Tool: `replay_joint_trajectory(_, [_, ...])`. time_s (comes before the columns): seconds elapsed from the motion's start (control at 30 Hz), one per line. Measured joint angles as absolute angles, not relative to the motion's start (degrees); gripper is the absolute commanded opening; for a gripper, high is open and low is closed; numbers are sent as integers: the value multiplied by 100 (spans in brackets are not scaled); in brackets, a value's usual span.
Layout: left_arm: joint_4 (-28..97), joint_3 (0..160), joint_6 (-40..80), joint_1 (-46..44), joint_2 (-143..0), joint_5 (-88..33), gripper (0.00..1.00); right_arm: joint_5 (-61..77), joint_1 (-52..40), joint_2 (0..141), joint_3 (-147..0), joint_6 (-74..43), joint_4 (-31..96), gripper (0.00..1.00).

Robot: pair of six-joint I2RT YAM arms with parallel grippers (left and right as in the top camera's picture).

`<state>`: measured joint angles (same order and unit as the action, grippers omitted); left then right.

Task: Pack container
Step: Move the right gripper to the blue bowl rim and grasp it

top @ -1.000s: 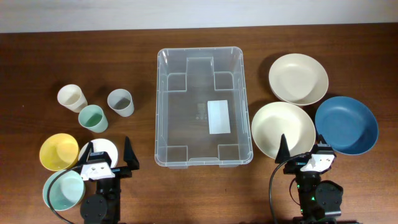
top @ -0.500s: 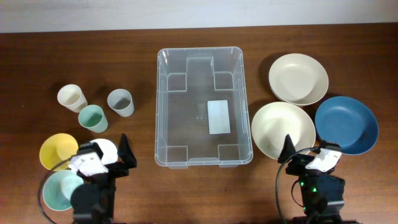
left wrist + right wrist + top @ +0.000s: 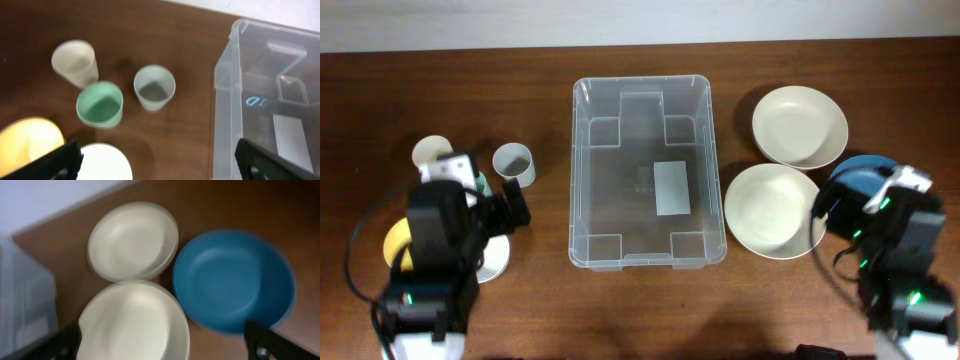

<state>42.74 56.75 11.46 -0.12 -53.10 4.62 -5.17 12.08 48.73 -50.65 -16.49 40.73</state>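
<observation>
Container (image 3: 615, 180): clear plastic bin, upright, mouth up, at the middle of the desk (image 3: 640, 310), its long side running away from the arms. A white label (image 3: 671, 188) sits on its base, right of centre.

Left of container: cream cup (image 3: 75, 62), green cup (image 3: 100, 104) and grey cup (image 3: 154, 87), all upright in a tight cluster. The green cup is just beside the cream one. The grey cup is nearest the container but apart from its wall. Nearer the arm, yellow bowl (image 3: 27, 142) and white bowl (image 3: 105, 162) lie side by side, both cut off by the edge of the left wrist view. Overhead, the left arm (image 3: 435, 230) covers the green cup and most of both bowls.

Left end effector (image 3: 157, 147): released, jaws spread wide, nothing between them. It hangs above the desk by the cups.

Right of container: far cream bowl (image 3: 800, 126), near cream bowl (image 3: 775, 210) and blue bowl (image 3: 232, 280), all mouth up, just beside each other. Whether the rims touch I cannot tell, as the right wrist view is blurred. Overhead, the right arm (image 3: 910, 250) hides part of the blue bowl.

Right end effector (image 3: 162, 330): released, jaws wide, holding nothing, poised above the near cream bowl
</observation>
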Motion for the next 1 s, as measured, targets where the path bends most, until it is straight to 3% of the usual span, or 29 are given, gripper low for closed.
replay_joint_trajectory(0.2, [5487,7113,930,-12,-6547,338,99,816,2788,6650,-7039,-1649,6117,99])
replay_joint_trajectory(0.3, [5487,7273,897,-12,-6733,316,100,1221,3310,7238,-7533,-1634,6355,99])
replay_joint_trajectory(0.73, [5485,7277,878,-12,-6757,314,100,1671,5343,8399,-7330,-1577,5511,99])
replay_joint_trajectory(1.0, [5439,7277,878,-12,-6757,314,100,1820,5511,9045,-6493,-1463,4569,99])
